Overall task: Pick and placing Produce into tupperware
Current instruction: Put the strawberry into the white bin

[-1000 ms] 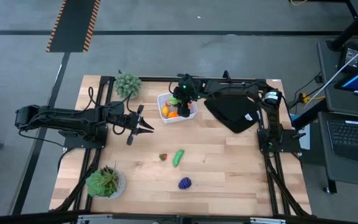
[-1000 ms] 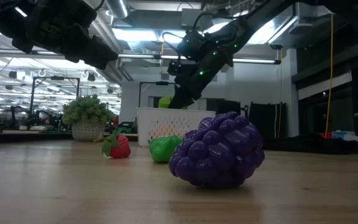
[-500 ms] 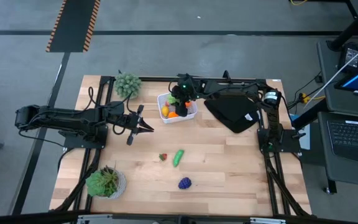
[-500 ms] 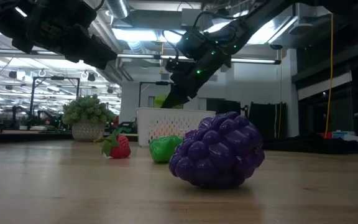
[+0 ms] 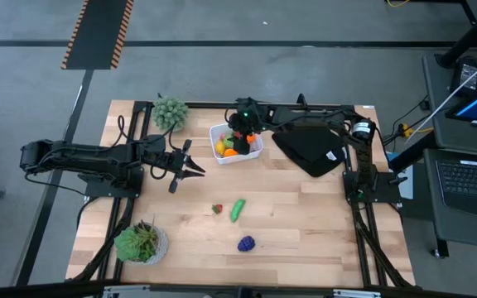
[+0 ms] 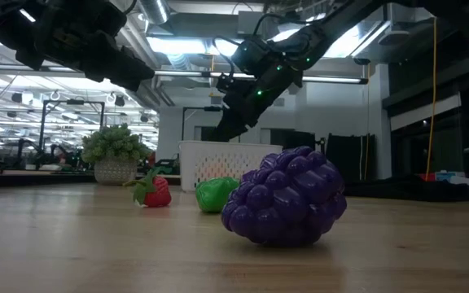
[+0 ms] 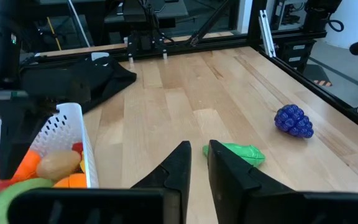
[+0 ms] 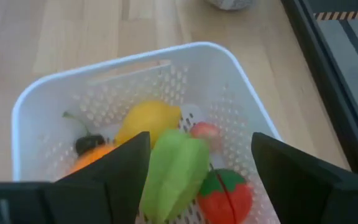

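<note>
From above, we see the right gripper (image 5: 238,131) poised over the white tupperware (image 5: 255,149), which sits at the far middle of the table (image 5: 305,223) beside the black folded cloth (image 5: 309,149). The left gripper (image 5: 195,168) waits near the tub's left side, its fingers nearly together and holding nothing. A strawberry (image 5: 217,209), a green vegetable (image 5: 238,209) and a purple grape bunch (image 5: 246,243) lie on the wood, well apart from both grippers.

At table height, the grape bunch (image 6: 285,207) fills the foreground, with the green vegetable (image 6: 215,194) and strawberry (image 6: 155,191) behind it and the tupperware (image 6: 218,159) further back, under the right gripper (image 6: 230,122).

From the left wrist, the left gripper's fingers (image 7: 176,171) stand close together, the green vegetable (image 7: 241,152) just beyond their tips, the grape bunch (image 7: 294,121) farther off.

From the right wrist, the fingers (image 8: 120,168) are spread wide, and a light green fruit (image 8: 176,171) lies between them in the tub (image 8: 55,93), among a yellow lemon (image 8: 148,119), an orange piece (image 8: 89,158) and a red one (image 8: 225,196).
</note>
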You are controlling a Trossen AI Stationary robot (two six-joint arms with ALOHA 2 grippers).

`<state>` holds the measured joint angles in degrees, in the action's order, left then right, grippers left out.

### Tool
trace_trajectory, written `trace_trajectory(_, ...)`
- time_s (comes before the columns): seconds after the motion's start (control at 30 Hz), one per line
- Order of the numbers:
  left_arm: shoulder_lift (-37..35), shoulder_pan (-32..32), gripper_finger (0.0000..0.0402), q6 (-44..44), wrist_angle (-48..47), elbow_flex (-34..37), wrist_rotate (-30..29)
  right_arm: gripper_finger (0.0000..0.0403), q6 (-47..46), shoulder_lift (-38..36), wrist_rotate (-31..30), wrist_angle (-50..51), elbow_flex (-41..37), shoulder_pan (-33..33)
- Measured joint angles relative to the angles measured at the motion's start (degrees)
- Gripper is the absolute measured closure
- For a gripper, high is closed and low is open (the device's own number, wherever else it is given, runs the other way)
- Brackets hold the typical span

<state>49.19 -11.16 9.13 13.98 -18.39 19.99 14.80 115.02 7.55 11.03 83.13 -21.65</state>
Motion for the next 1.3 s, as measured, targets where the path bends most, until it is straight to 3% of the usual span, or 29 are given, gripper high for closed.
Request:
trace_trajectory(0.37,0.0,0.0,0.0326,0.0,0.0,0.0,0.0,0.0122,-2.8,-9.4,-0.4,5.8,-2.2,0.9)
trace_trajectory(0.7,0.0,0.0,0.0306,0.0,0.0,0.0,0.0,0.0121,-6.9,-25.0,-0.4,-24.1,-32.4,6.3)
trace_trajectory(1.1,0.0,0.1,0.0286,0.7,0.6,0.0,0.0,0.0121,-8.6,-54.6,-0.5,-32.0,-55.7,7.3)
trace_trajectory(1.3,0.0,0.1,0.0278,0.2,4.2,0.0,0.0,0.0121,-10.8,-61.8,-0.5,-43.0,-67.3,7.7)
